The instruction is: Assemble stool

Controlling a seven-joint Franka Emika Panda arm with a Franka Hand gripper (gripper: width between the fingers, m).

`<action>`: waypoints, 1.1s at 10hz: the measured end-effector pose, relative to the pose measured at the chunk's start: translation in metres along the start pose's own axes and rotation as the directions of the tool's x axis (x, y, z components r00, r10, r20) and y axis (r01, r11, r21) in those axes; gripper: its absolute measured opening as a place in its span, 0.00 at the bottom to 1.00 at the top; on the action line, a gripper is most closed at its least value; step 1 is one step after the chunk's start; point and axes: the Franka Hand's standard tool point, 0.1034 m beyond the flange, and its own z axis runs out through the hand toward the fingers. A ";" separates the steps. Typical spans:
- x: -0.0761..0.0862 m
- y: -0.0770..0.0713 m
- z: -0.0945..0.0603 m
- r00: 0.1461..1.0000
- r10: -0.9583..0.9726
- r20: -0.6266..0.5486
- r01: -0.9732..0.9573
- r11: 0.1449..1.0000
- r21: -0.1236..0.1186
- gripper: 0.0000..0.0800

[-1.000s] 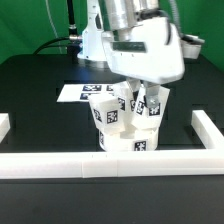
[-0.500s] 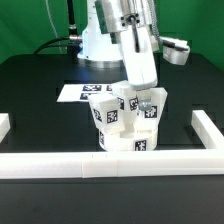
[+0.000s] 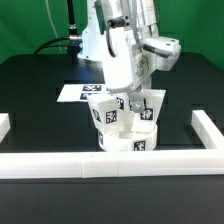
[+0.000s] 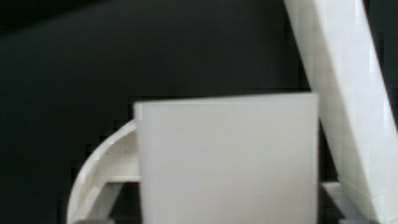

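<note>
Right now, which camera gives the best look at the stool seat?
The exterior view. It shows the seat whole: a round white disc by the front rail, with tagged legs standing on it. The wrist view sits too close; a leg fills the lower middle of the picture and only a curved sliver of the seat's edge shows beside it.

- Stool seat (image 3: 122,141): white, with a black-and-white square tag on its side.
- Legs (image 3: 104,111): white, with black-and-white tags.
- Table (image 3: 40,100): black.
- Border rail (image 3: 100,165): plain white.
- Flat board (image 3: 72,92): white, printed with black tags.
- Backdrop (image 3: 30,25): green.
</note>
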 end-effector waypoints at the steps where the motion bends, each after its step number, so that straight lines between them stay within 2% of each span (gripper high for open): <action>1: -0.001 0.000 0.000 0.997 0.083 0.000 -0.083 0.997 0.000 0.42; 3: -0.001 0.000 0.000 0.995 0.101 -0.001 -0.101 0.995 0.000 0.42; 4: -0.002 -0.001 -0.002 0.995 0.099 0.002 -0.099 0.995 -0.001 0.69; 5: -0.006 -0.005 -0.012 0.996 0.084 0.016 -0.084 0.996 0.010 0.69; 6: -0.010 -0.008 -0.021 0.998 0.048 0.027 -0.048 0.999 0.020 0.79; 8: -0.016 -0.011 -0.037 0.999 -0.013 0.048 0.011 0.999 0.038 0.81; 11: -0.013 -0.010 -0.033 0.971 -0.238 0.030 0.237 0.971 0.044 0.81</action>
